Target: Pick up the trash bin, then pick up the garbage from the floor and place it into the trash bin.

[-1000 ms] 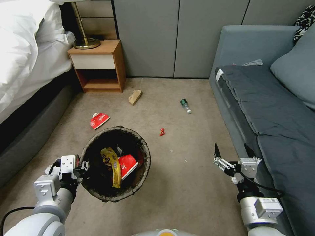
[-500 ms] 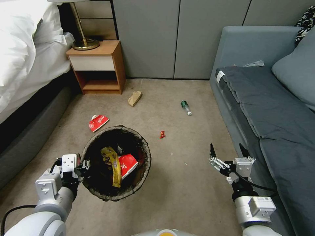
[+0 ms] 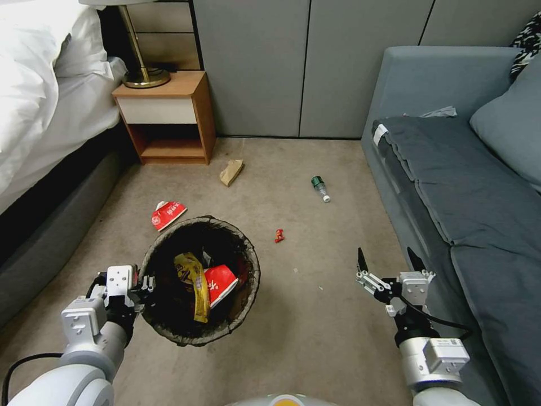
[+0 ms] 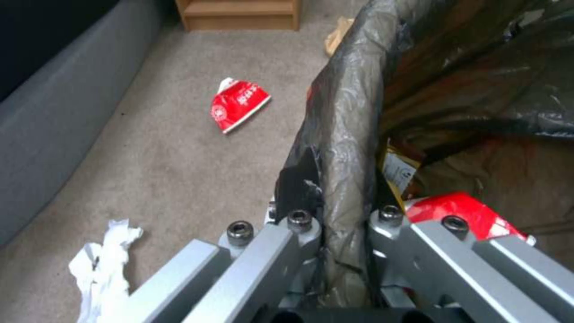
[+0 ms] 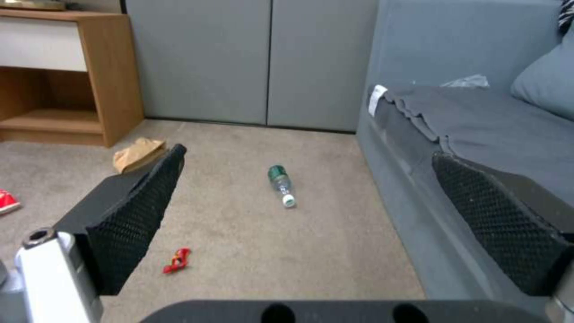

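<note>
My left gripper is shut on the left rim of the trash bin, a round bin lined with a dark bag, held above the carpet. Inside it lie a yellow wrapper and a red-and-white carton. Garbage on the floor: a crushed red-and-white carton, a brown paper scrap, a small green bottle, a tiny red wrapper and a white tissue. My right gripper hangs open beside the sofa, with the bottle and red wrapper ahead of it.
A grey sofa lines the right side, close to my right arm. A bed runs along the left, with a wooden nightstand and a lamp at the back. Grey cabinet doors close off the far side. Open carpet lies between.
The whole head view has shifted slightly, so the camera moved. My right gripper has drifted a little left and nearer, staying open. The left gripper keeps its hold on the bin.
</note>
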`<state>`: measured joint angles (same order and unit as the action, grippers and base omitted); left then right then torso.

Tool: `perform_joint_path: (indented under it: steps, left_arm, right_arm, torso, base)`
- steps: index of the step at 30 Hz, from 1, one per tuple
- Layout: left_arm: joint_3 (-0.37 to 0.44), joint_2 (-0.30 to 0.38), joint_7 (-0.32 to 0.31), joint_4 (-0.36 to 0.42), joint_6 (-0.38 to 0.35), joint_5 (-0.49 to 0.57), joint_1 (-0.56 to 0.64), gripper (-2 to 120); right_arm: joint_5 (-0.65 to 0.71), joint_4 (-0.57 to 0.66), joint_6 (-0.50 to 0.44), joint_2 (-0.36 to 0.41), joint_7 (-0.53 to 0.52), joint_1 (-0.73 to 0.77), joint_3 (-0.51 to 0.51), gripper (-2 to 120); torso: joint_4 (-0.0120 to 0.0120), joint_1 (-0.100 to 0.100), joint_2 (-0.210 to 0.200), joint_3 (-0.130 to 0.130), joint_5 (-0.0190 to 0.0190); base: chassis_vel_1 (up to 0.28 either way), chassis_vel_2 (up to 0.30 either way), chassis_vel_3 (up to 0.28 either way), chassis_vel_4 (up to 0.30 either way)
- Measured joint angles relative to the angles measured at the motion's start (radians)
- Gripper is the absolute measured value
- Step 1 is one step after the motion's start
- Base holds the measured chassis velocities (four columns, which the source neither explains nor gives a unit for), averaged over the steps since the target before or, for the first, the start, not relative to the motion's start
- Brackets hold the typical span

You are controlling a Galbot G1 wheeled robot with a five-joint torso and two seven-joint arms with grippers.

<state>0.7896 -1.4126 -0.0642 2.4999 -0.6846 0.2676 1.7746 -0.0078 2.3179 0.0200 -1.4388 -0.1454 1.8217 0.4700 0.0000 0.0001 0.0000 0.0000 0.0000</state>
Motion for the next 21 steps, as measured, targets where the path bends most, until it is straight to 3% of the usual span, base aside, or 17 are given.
perform_joint_path:
  steps: [21]
  left_arm:
    - [-0.001, 0.002, 0.001, 0.000, 0.000, 0.000, 0.006, 1]
  right_arm:
    - [-0.004, -0.018, 0.007, -0.006, 0.003, -0.017, -0.012, 100]
  torso:
    - [0.0000, 0.000, 0.000, 0.000, 0.0000]
  base:
    - [-0.033, 0.031, 0.029, -0.032]
